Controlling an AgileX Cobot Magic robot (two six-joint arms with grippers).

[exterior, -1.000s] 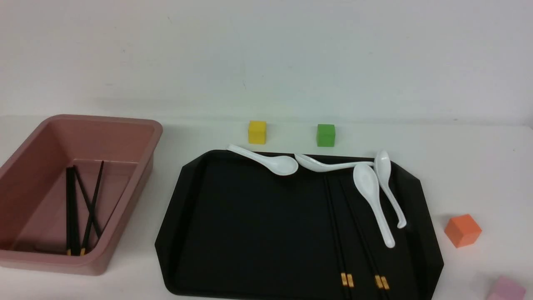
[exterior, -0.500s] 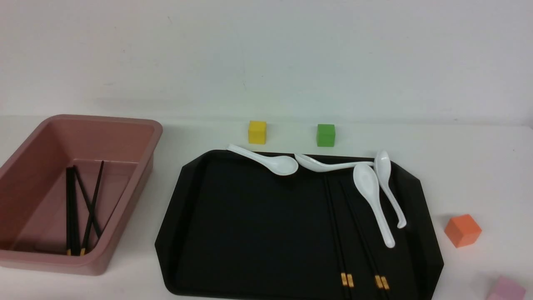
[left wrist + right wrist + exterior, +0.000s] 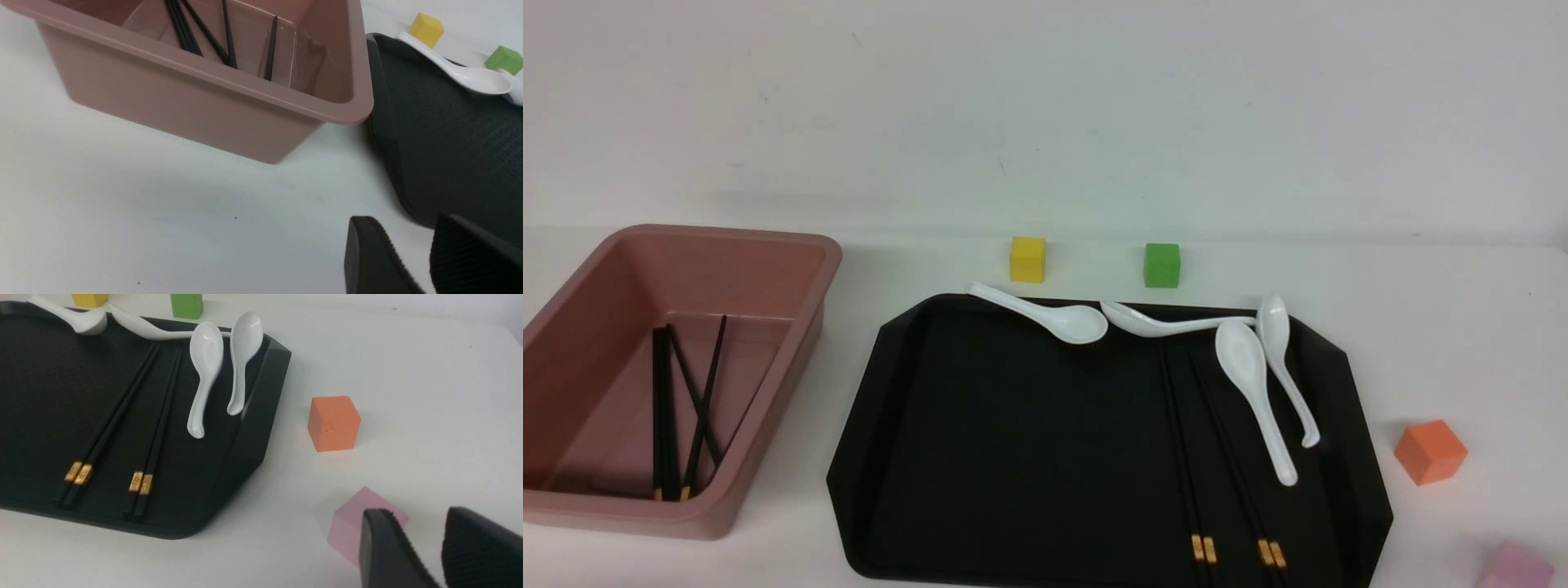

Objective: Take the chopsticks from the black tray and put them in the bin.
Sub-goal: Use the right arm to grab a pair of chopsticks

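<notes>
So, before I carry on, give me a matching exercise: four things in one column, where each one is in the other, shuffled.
1. bin
2. yellow block
3. orange block
4. gold-banded chopsticks in the right wrist view

A. to the right of the black tray
B. to the left of the tray
C. lying in the tray, beside the white spoons
D. just beyond the tray's far edge

Pairs: 1-B, 2-D, 3-A, 4-C

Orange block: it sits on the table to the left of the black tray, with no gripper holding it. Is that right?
Not quite: the orange block sits on the table to the right of the black tray, as the front view shows. The rest stands: no gripper is holding it.
</notes>
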